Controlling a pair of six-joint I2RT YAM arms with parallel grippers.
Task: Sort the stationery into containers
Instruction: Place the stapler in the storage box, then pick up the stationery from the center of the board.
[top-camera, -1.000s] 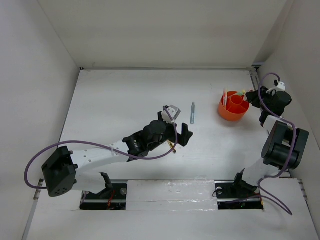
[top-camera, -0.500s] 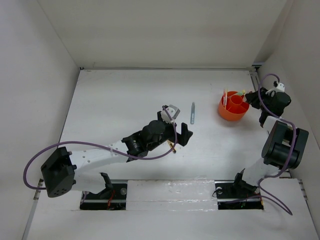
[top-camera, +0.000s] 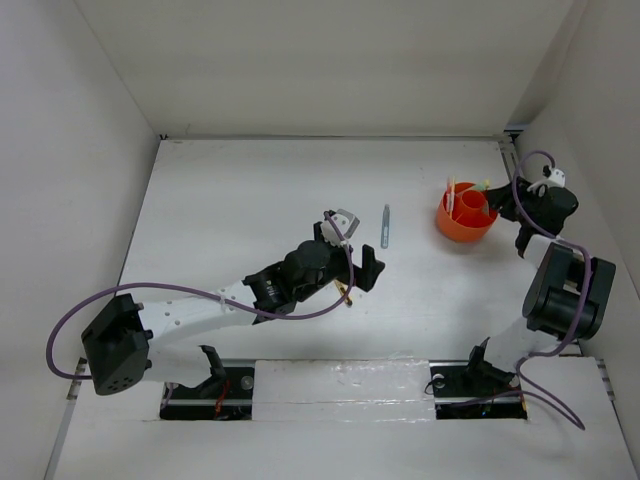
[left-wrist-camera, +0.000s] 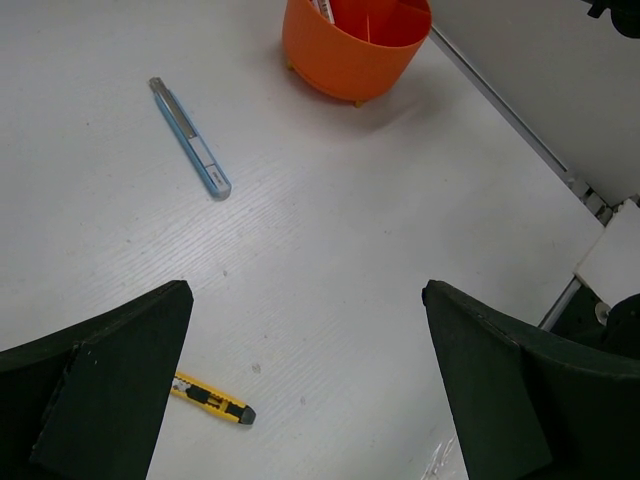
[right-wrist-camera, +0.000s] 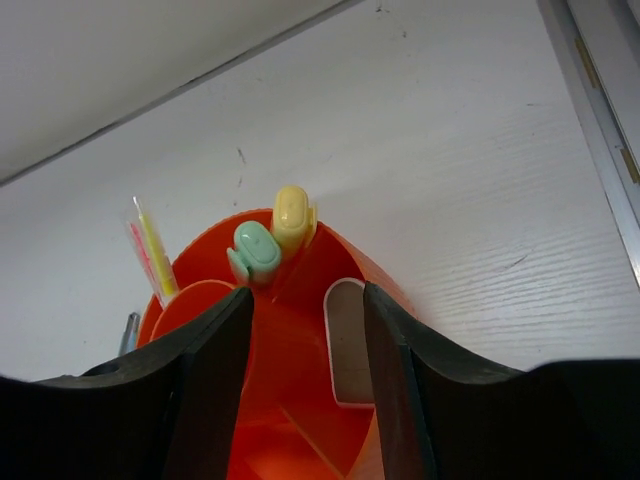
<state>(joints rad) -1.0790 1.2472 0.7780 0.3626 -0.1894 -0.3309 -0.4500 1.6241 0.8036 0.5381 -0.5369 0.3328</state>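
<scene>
Over by the right edge, the orange pot (top-camera: 467, 217) holds markers (right-wrist-camera: 256, 250) and thin pens; right gripper (right-wrist-camera: 305, 300) hangs parted, empty, above it. Mid-table, grey-blue utility knife and yellow-black utility knife await; left gripper (left-wrist-camera: 305, 292) wide, empty.

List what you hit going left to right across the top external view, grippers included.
left gripper → grey-blue utility knife → orange pot → right gripper. The short yellow-black utility knife is left out because it overlaps the left gripper.
</scene>
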